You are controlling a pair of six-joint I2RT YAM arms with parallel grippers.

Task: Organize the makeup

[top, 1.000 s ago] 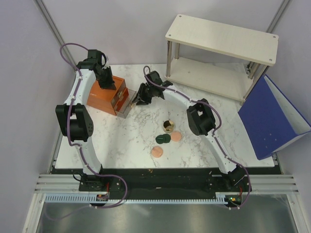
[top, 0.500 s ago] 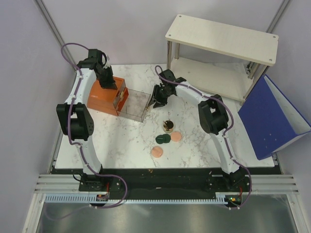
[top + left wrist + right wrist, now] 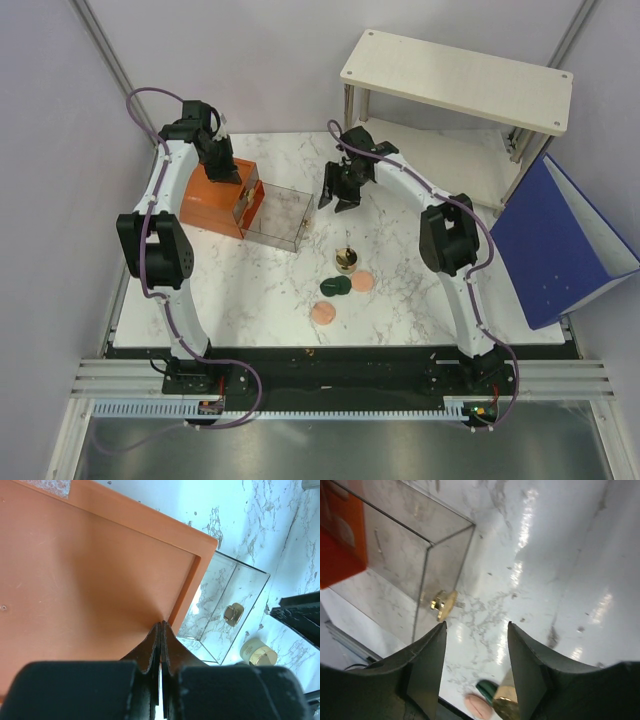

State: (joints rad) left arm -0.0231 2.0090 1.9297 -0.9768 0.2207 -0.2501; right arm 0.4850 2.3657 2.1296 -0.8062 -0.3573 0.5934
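Holding the right gripper [image 3: 476, 630] wide apart and empty, hovering over the marble table [image 3: 250, 300] just off the front of the clear drawer [image 3: 405, 545]. Seeing that drawer pulled out of the orange drawer box [image 3: 205, 200], with nothing visible inside. Pressing the left gripper [image 3: 161, 630] down on the top of that box, fingers pinched together with nothing between them — probably bracing it.

Looking outward to the makeup, lying near the middle of the table, well apart from the drawer: gold-lidded round jar [image 3: 346, 262], dark green compact [image 3: 335, 286] just beside it, one peach-pink disc [image 3: 362, 282] close against the compact, the other peach-pink disc [image 3: 324, 313] a little nearer the arm bases. Not finding any bottle or tube in these views.

Judging the jar to be the heaviest piece, rigid, smooth-sided and likely slippery — favouring a grip across the round body below the lid, not on the lid itself. Judging compact and discs to be light, stiff and flat, sitting low on the stone. Favouring a pinch across opposite edges of the rim, fingertips nearly scraping the table, and expecting a skid if caught off centre.
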